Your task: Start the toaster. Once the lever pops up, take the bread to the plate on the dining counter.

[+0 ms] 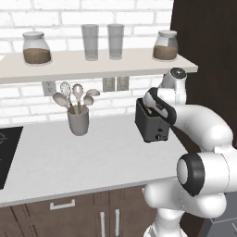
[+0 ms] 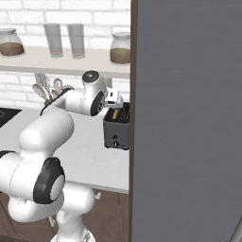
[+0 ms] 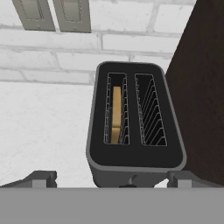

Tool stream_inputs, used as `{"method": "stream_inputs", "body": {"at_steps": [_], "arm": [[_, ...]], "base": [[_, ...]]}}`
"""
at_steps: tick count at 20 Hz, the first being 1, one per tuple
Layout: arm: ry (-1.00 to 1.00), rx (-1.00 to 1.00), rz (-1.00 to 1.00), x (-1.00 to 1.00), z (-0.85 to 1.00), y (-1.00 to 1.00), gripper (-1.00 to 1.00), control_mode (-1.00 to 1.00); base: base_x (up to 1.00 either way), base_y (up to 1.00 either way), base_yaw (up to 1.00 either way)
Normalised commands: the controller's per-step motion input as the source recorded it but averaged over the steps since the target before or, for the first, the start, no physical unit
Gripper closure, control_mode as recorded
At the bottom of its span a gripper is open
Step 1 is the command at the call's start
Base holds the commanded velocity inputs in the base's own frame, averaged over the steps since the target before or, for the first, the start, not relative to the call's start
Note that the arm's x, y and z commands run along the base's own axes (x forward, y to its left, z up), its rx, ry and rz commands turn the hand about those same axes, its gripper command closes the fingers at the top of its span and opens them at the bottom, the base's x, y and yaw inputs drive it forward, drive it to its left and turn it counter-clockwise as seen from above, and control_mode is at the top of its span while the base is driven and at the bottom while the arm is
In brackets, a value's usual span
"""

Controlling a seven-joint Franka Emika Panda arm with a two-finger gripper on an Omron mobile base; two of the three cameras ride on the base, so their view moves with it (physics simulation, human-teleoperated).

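The dark toaster (image 1: 152, 126) (image 2: 117, 132) stands on the pale worktop next to a tall dark panel. A tan slice of bread (image 3: 116, 114) sits upright in its left slot (image 1: 149, 111) (image 2: 116, 115); the right slot is empty. My gripper (image 3: 113, 179) hovers just above the toaster's front edge, looking down into the slots. It is open, the fingertips (image 3: 41, 178) set wide apart with nothing between them. A small pale knob (image 2: 115, 143) shows low on the toaster's front face. The plate and the dining counter are out of view.
A grey utensil holder (image 1: 77, 121) stands mid-worktop and a black cooktop (image 1: 7, 155) lies at the left edge. Overhead, the shelf (image 1: 92, 65) carries jars and glasses. The dark panel (image 2: 189, 118) walls off the right side, and wall switches (image 3: 52, 15) sit behind the toaster.
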Motion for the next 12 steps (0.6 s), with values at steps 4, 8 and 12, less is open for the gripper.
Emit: {"method": "stream_inputs", "body": {"at_steps": [4, 8, 12], "arm": [[0.00, 0.00, 0.00, 0.00, 0.00, 0.00, -1.00, -1.00], [0.00, 0.00, 0.00, 0.00, 0.00, 0.00, -1.00, -1.00], [0.00, 0.00, 0.00, 0.00, 0.00, 0.00, -1.00, -1.00]], "base": [[0.00, 0.00, 0.00], [0.00, 0.00, 0.00], [0.00, 0.00, 0.00]]}}
